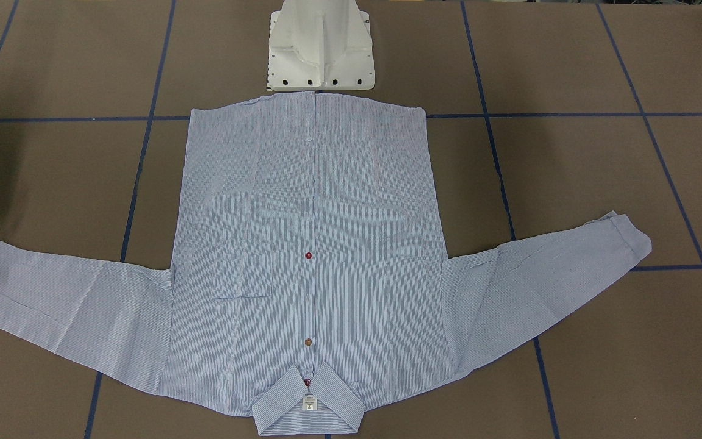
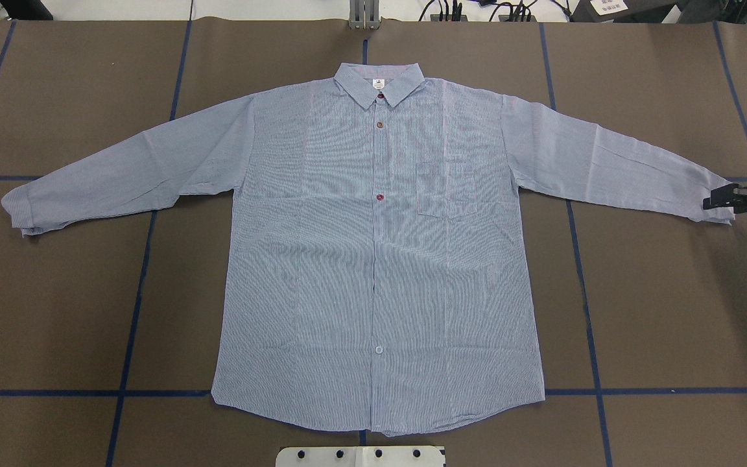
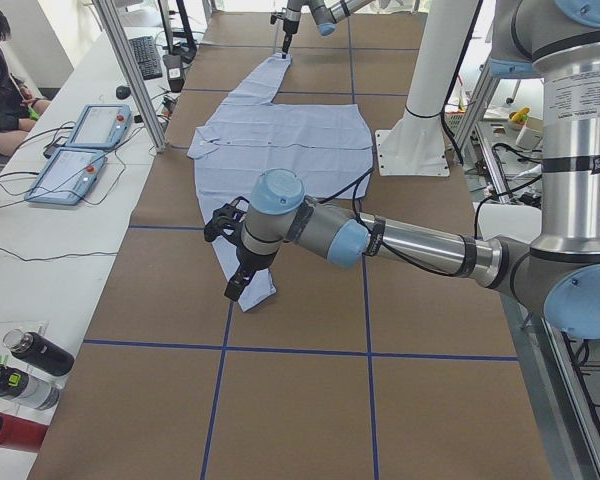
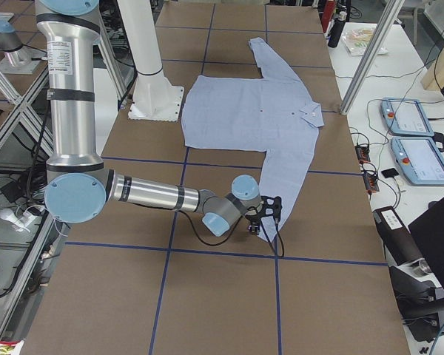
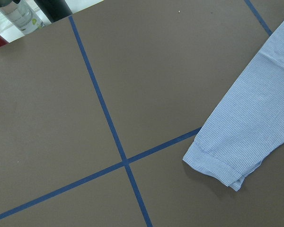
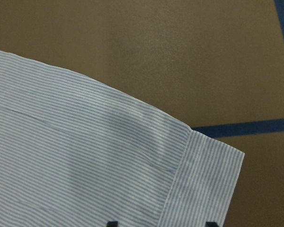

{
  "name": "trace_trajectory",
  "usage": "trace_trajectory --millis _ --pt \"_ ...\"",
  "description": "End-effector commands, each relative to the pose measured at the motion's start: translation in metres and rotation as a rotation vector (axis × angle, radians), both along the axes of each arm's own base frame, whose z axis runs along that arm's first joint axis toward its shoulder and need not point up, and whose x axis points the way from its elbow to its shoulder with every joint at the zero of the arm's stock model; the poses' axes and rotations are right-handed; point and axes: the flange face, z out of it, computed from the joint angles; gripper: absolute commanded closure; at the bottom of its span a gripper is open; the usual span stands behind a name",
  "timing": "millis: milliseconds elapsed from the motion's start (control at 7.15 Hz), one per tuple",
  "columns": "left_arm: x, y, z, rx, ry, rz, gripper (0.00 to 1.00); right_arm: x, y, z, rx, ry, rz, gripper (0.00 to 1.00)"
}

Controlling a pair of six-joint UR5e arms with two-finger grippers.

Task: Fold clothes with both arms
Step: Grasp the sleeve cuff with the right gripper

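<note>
as the shirt lies flat, buttons up, hem: just short of the white base.
right gripper: jaws parted over the right cuff edge.
left gripper: beside the left cuff; i can't tell how its jaws stand.
sleeves: spread wide, bare table around both.
collar: farthest, near the table's far edge.

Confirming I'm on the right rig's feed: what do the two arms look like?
Both the left arm and right arm are silver-grey tubes with light blue joint caps. The left end effector and right end effector are black, and a black cable loops along each forearm.
</note>
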Motion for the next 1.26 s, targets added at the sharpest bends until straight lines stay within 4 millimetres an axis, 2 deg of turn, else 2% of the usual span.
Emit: trace_trajectory --millis 0,280,420,559,699,979,1119 --pt "0.000 0.001 0.001 -0.001 0.000 0.001 0.00 0.003 0.012 0.009 -0.010 0.000 0.005 0.31" --pt "0.000 0.001 -0.001 0.003 0.000 0.002 0.00 -0.004 0.012 0.010 -0.005 0.017 0.012 0.31" --pt "0.000 0.002 -0.001 0.003 0.000 0.002 0.00 -0.007 0.012 0.009 -0.009 0.017 0.017 0.34" --pt "0.000 0.002 -0.001 0.003 0.000 0.002 0.00 -0.009 0.011 0.007 -0.018 0.010 0.025 0.58" --pt "0.000 0.003 0.000 0.000 0.000 0.002 0.00 -0.011 0.007 -0.002 -0.044 -0.013 0.060 1.00" --pt "0.000 0.004 0.000 0.000 0.000 0.002 0.00 -0.013 0.004 -0.008 -0.046 -0.025 0.069 1.00" --pt "0.000 0.005 0.000 0.003 -0.001 0.003 0.00 -0.017 -0.002 -0.031 -0.018 -0.048 0.063 1.00"
